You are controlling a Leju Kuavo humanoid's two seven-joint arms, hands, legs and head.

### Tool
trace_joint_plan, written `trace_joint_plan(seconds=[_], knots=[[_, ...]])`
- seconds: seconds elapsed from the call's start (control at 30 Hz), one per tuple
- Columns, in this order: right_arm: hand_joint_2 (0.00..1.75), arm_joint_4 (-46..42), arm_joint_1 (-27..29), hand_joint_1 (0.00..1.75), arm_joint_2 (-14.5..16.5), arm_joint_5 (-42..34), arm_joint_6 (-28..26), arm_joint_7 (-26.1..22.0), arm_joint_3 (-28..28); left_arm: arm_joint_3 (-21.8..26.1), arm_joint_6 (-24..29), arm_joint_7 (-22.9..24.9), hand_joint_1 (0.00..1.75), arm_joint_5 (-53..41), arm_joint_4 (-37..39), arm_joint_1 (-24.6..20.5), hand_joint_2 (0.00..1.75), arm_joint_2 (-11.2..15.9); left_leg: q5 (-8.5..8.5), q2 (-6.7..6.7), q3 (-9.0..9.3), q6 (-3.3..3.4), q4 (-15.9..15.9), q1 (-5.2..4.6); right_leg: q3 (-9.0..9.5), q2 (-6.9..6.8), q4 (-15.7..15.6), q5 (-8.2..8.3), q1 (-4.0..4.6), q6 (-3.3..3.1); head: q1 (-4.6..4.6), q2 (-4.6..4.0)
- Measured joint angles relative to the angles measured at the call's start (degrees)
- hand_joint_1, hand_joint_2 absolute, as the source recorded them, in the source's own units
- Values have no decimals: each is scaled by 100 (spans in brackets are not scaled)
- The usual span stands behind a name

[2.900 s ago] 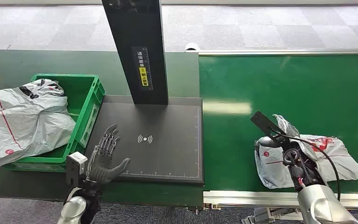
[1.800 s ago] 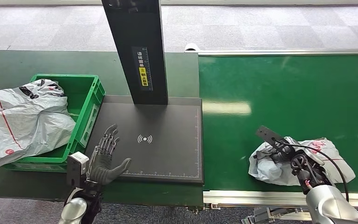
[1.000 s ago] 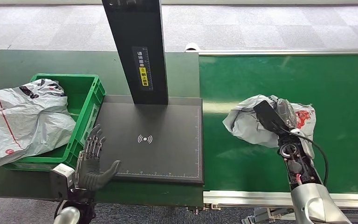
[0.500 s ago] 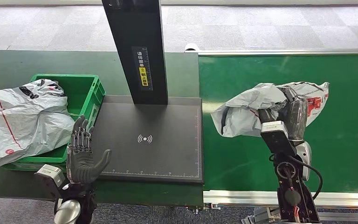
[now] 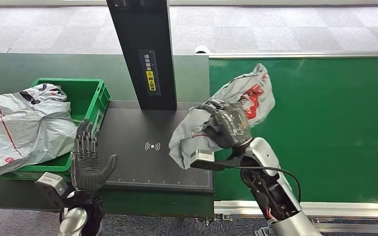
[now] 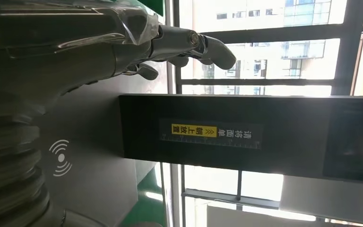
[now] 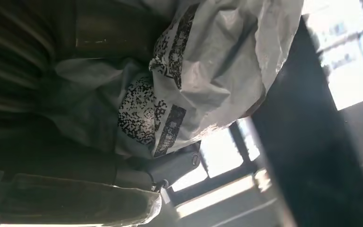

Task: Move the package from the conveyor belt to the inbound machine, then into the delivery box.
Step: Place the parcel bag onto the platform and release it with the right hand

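Observation:
My right hand [image 5: 226, 129] grips a crumpled grey plastic package [image 5: 243, 96] with red print and holds it in the air over the right edge of the dark inbound machine plate [image 5: 142, 162]. In the right wrist view the package [image 7: 208, 80] shows black printed code patches against my hand. My left hand [image 5: 87, 162] stands upright with its fingers spread and nothing in it, at the plate's front left corner beside the green delivery box [image 5: 86, 98]. In the left wrist view its fingers [image 6: 189, 42] reach past the machine's black post [image 6: 246, 135].
The machine's black post [image 5: 145, 54] rises at the back of the plate. Large grey bags [image 5: 22, 125] lie in and over the green box. The green conveyor belt [image 5: 325, 113] runs along the right, with a metal rail [image 5: 354, 209] along its front edge.
My right hand closed on the package on the belt, lifted it and carried it left to above the plate's right edge. My left hand drew back left and turned upright.

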Motion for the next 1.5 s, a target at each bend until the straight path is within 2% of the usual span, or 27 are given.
trace_joint_plan(seconds=[0.13, 0.27, 0.4, 0.5, 0.63, 0.83, 1.07, 1.17, 1.27, 1.37, 1.5], knots=[[175, 1174, -603, 175, 327, 511, 354, 52, 986, -18, -38, -47, 0, 44, 114, -96, 175, 19, 3, -6, 0, -1, 1, 0, -1, -4, 1, 1, 1, -1, 1, 1], [175, 1975, -974, 175, 609, 739, 660, 54, 1672, -46, -71, -62, 0, 60, 196, -151, 175, 45, 2, -11, -4, -2, 2, 0, -4, -8, 1, 0, 0, -1, 2, 1], [175, 2546, -1175, 175, 907, 968, 977, 110, 2330, -89, -119, -58, 0, 64, 297, -283, 175, 54, 1, -10, -5, -2, 2, 0, -6, -7, 0, 0, 0, -2, 2, 0], [175, 2881, -1265, 175, 1111, 1089, 912, 185, 2786, -116, -184, -32, 0, 73, 398, -393, 175, 56, 1, -8, -3, -2, 2, 0, -7, -6, 0, 0, 1, -2, 0, 1], [175, 3269, -1306, 0, 1333, 981, 639, 280, 3150, -201, -273, -20, 0, 77, 494, -491, 175, 60, 1, -6, -2, -2, 2, 1, -6, -5, 0, 0, 1, -2, 1, 1], [175, 3693, -1416, 0, 1541, 867, 313, 357, 3351, -314, -388, 24, 0, 76, 678, -699, 175, 70, 2, -7, -2, -2, 3, 0, -6, -5, 0, 0, 0, -2, 1, 0], [175, 3845, -1475, 0, 1544, 452, -350, 299, 3274, -382, -459, 26, 0, 95, 873, -865, 175, 77, 2, -6, -2, -2, 4, 0, -7, -5, 0, 0, 0, -2, 1, 0], [175, 3827, -1482, 0, 1465, 146, -718, 132, 3039, -386, -496, 22, 0, 117, 928, -887, 175, 77, 2, -6, -1, -2, 4, 0, -7, -4, 0, 0, 0, -2, 1, -1], [175, 3629, -1428, 0, 1343, -351, -884, -330, 2691, -387, -527, 15, 0, 120, 985, -902, 175, 77, 2, -6, -1, -2, 5, 0, -7, -4, 0, 0, 0, -2, 2, 0], [175, 3131, -1255, 0, 1209, -1176, -630, -801, 2290, -387, -553, 10, 0, 118, 1039, -928, 175, 76, 1, -6, -1, -2, 5, 0, -8, -4, 0, 0, 0, -2, 1, 0], [175, 2224, -982, 0, 1001, -2311, 175, -980, 1852, -387, -565, 10, 0, 118, 1067, -950, 175, 75, 1, -5, -2, -2, 5, 0, -9, -3, 0, 0, 0, -2, 2, -1]])
